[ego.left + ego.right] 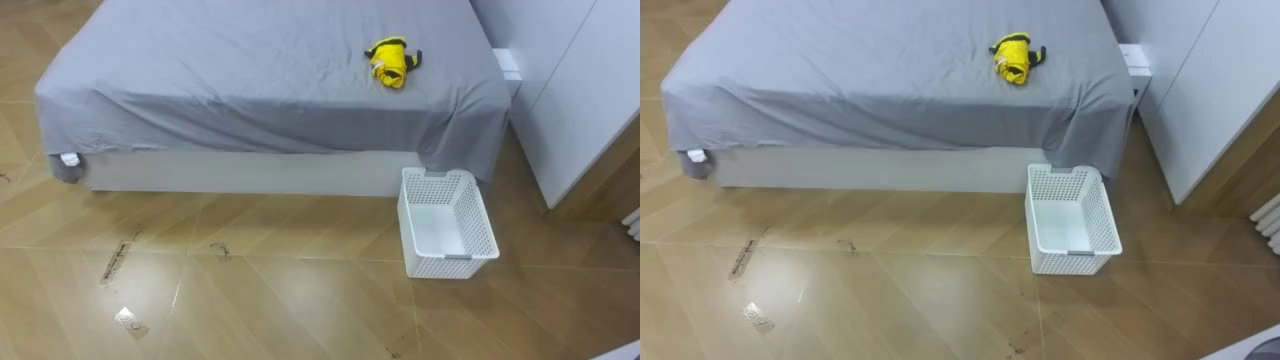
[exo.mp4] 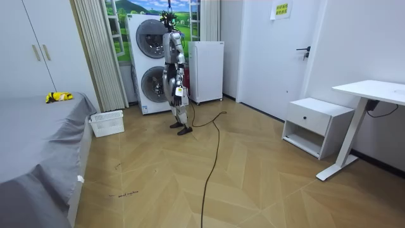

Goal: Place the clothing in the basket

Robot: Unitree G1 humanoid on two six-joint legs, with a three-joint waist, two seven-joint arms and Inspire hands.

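Observation:
A crumpled yellow garment with a black part lies on the grey bed, near its far right corner. A white perforated basket stands empty on the wooden floor against the bed's side, below that corner. In the room view I stand upright a few steps from the basket, in front of the stacked washing machines, with my arms hanging down. My left hand hangs by my hip, too small to read. The garment lies apart from both hands.
A white wardrobe stands close to the right of the bed and basket. A scrap of paper and dark marks lie on the floor at the lower left. The room view holds a small white fridge, a nightstand and a desk.

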